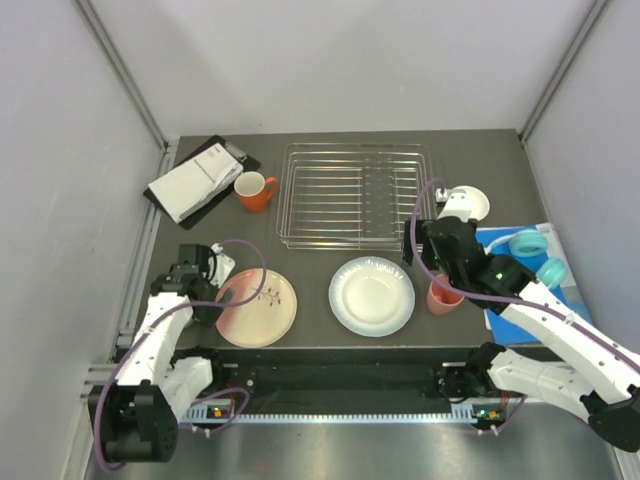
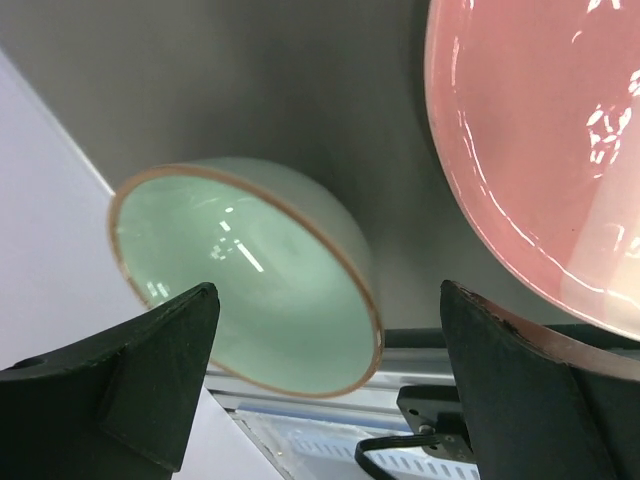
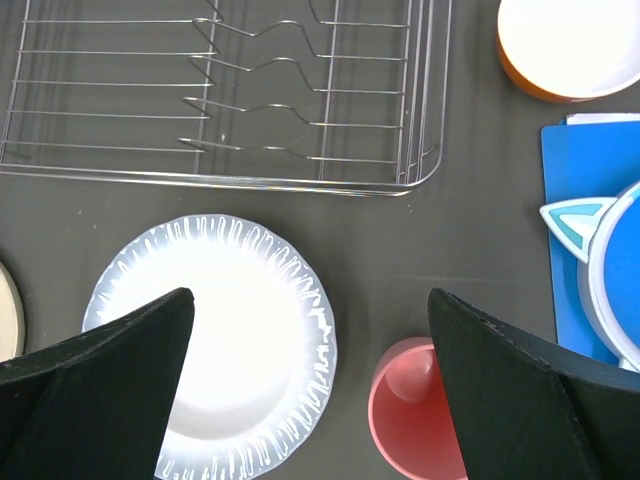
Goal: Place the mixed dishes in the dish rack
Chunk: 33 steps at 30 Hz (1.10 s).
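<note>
A dark grey bench [image 1: 312,262] sat boxed in by pale walls [image 1: 350,60] on three sides, with metal posts running up at the far corners. The dish rack [image 1: 355,195] stood at the far middle. The orange mug [image 1: 255,190] was just beside its left end, and a booklet [image 1: 195,180] lay past that in the far left corner. Toward the near edge, the pink plate [image 1: 257,307] and the white plate [image 1: 372,295] lay flat side by side, a little apart. The pink cup [image 1: 443,295] stood upright just right of the white plate. A bare strip of bench ran between the rack's near side and the two plates. The right side was crowded: a blue mat [image 3: 572,190] along the right edge carried turquoise rings [image 1: 527,243], and a white bowl with an orange outside [image 3: 565,45] sat beyond it, near the rack's right end. The left tool [image 2: 325,300] hung low by the pink plate's left rim, its fingers spread wide and clamped on nothing. The green bowl [image 2: 240,270] was framed between them, close to the bench's left edge. The right tool [image 3: 310,300] hovered over the white plate and the cup, its fingers wide apart and holding nothing.
</note>
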Available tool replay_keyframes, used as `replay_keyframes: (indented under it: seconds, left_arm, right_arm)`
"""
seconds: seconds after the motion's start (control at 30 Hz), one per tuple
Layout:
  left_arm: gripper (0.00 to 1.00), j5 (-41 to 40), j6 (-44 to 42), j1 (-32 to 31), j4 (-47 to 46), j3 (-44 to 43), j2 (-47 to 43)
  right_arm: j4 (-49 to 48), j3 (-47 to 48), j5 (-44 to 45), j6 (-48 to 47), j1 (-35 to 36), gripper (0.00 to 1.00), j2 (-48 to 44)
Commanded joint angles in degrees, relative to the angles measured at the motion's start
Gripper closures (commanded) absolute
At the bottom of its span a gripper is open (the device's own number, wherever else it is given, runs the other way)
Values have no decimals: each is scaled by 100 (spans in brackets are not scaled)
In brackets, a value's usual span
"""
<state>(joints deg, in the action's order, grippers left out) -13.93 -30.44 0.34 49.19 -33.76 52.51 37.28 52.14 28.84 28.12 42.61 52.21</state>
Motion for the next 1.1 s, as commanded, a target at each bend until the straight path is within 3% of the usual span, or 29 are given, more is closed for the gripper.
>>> replay_keyframes:
  seconds: [0.0,0.07,0.17,0.23,0.33,0.43,0.53,0.57,0.63,0.77,0.87,1.07]
  left_arm:
    - [5,-92,-94,19,-550,220,154]
    - [6,-109,-94,10,-682,282,172]
    - [20,-144,-164,10,-892,457,242]
    - [38,-302,-191,10,-1068,616,338]
    - [56,-399,-261,19,-1289,765,400]
    - [63,-391,-244,10,-1420,766,427]
    - [81,-391,-191,19,-1465,713,470]
    - [92,-434,-182,10,-1474,695,505]
    - [99,-496,-121,19,-1465,616,558]
    - [100,-646,169,62,-1036,20,681]
    - [100,-253,406,89,-438,-911,655]
    - [100,1136,1126,80,765,-3809,821]
  right_arm:
    - [-151,68,69,-8,72,0,-61]
    - [-142,86,78,1,72,0,-70]
    - [-133,95,95,18,72,0,-79]
    - [-124,95,78,44,81,0,-79]
    - [-107,103,60,45,72,0,-114]
    - [-72,103,60,53,72,0,-158]
    - [-54,103,60,53,72,0,-184]
    - [-36,112,52,62,72,0,-202]
    - [-10,165,34,62,72,0,-193]
    - [17,261,25,45,72,0,-184]
    - [34,314,16,9,72,0,-202]
    - [139,402,227,97,72,0,-368]
